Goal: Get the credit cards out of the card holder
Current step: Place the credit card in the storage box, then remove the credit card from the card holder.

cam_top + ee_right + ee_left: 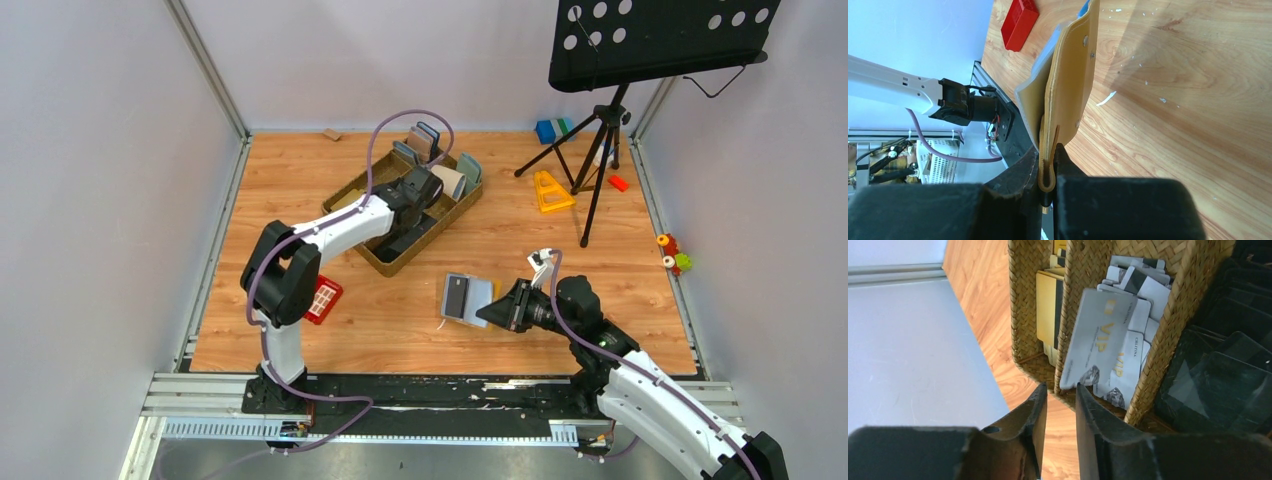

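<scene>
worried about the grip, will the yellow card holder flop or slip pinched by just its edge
Likely floppy: the card holder looks like soft leather, its leaves spread apart. The right gripper pinches only a thin edge, so it may twist. It looks light, so slipping seems unlikely.

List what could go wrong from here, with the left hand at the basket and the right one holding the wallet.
1. The silver VIP card leans on the woven basket's divider with a corner right at the open left hand; a careless pull-back could snag it and flip it into the neighbouring compartment.
2. The right hand pinches the card holder by one edge only; it may swing or slip, spilling any cards left inside.
</scene>
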`<state>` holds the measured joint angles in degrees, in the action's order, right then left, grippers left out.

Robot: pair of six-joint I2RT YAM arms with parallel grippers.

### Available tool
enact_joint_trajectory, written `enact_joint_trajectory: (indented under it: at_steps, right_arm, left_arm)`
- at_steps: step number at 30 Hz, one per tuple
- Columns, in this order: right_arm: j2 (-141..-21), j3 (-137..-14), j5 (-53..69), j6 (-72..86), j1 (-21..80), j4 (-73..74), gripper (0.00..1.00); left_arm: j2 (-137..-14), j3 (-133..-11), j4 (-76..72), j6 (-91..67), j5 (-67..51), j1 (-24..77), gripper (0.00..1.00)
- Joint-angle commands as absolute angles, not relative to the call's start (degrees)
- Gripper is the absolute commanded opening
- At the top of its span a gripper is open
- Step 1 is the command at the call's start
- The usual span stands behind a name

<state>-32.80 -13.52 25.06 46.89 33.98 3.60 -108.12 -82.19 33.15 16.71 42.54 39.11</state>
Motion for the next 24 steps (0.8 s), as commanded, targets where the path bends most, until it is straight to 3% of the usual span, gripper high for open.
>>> enact_joint_trajectory:
  at_steps: [1, 3, 5, 10, 16, 20, 24]
  right_arm:
    - [-32.52, -14.48, 24.41, 47.54, 33.67, 0.74, 0.0]
    - [-32.52, -14.64, 24.15, 47.55, 33.58, 0.87, 0.0]
    - [-32.37, -14.62, 24.08, 47.87, 33.6, 0.6, 0.0]
    - [-31.09, -13.23, 24.16, 49.96, 33.53, -3.07, 0.0]
    - [-31.13, -12.08, 26.71, 52.19, 33.28, -10.1, 0.0]
    - [-32.32, -11.21, 29.77, 55.41, 33.12, -16.13, 0.0]
    - [-33.39, -9.93, 33.01, 59.56, 33.06, -23.74, 0.0]
  left_arm:
    - [-106.24, -86.64, 37.37, 10.08, 37.84, 39.02, 0.38]
    - [-100.59, -84.34, 36.53, 7.2, 32.77, 39.15, 0.6]
    - [-95.26, -81.76, 36.16, 4.59, 29.88, 39.48, 0.71]
    - [-82.91, -72.77, 36.22, -4.18, 21.24, 39.55, 0.79]
    - [-65.37, -53.71, 23.29, -15.13, -2.7, 39.18, 0.97]
    - [-59.3, -44.53, 14.73, -22.45, -19.23, 36.33, 1.0]
    - [-56.48, -32.61, -3.39, -33.37, -33.48, 31.7, 1.0]
